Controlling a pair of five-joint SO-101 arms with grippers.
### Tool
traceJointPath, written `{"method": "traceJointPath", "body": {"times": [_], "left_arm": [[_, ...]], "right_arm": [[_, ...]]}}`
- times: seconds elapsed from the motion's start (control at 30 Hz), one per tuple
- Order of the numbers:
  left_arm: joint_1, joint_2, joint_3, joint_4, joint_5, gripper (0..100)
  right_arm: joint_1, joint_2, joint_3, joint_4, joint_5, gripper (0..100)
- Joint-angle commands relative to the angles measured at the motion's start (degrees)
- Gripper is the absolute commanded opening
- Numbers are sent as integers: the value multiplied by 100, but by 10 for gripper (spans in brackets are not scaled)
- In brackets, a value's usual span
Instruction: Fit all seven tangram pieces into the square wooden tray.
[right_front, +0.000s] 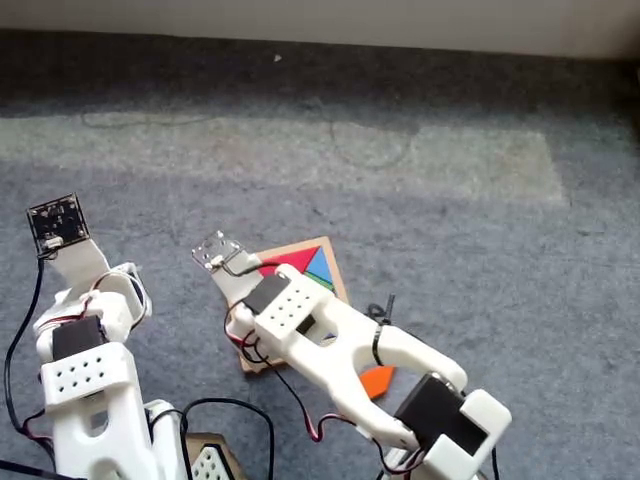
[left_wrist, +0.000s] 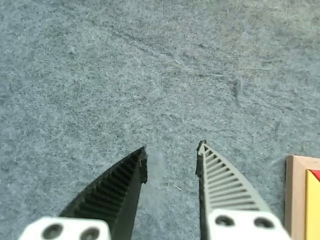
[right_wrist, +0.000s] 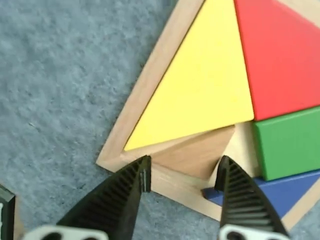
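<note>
Looking first at the square wooden tray (right_wrist: 146, 85), we find it lying flat on the grey carpet (right_front: 450, 200), with several pieces seated inside its rim. A large yellow triangle (right_wrist: 205, 85) fills the part along one side of the rim, and a red triangle (right_wrist: 280, 55) lies edge to edge with it. A green piece (right_wrist: 290, 145) touches the red triangle's lower edge, and a blue piece (right_wrist: 282, 192) sits just beyond the green one, against the rim. Between the yellow triangle and the green piece we see a triangular patch of bare wooden floor (right_wrist: 197, 152).

An orange piece (right_front: 377, 381) lies outside the tray on the carpet, near the tray's near corner and partly under the right arm (right_front: 340, 350).

That arm stretches across the tray in the high view and covers much of it. The right gripper (right_wrist: 184, 174) hangs over the tray's rim by the bare patch, its jaws spread wide with nothing between them; we cannot tell whether its tips touch the wood.

The left gripper (left_wrist: 172, 157) is off to the side of the tray, over bare carpet, jaws likewise parted and holding nothing. The left arm (right_front: 85, 370) stands well apart from the tray.
</note>
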Motion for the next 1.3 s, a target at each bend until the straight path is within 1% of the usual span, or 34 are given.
{"method": "traceJointPath", "body": {"times": [0.0,0.1,0.23,0.5,0.67,0.9,1.27], "left_arm": [[-57,-84,-22,-105,62,172],[-57,-84,-22,-105,62,172],[-57,-84,-22,-105,62,172],[-48,-84,-22,-105,62,172],[-40,-84,-22,-105,62,172],[-40,-84,-22,-105,62,172],[-48,-84,-13,-97,44,172]], "right_arm": [[13,-48,57,-198,-26,217],[233,-48,119,-251,0,217],[479,-101,136,-215,246,217],[435,-101,127,119,237,220],[435,-66,127,57,237,221],[453,-57,171,-620,273,221],[488,-48,189,-532,281,217]]}}
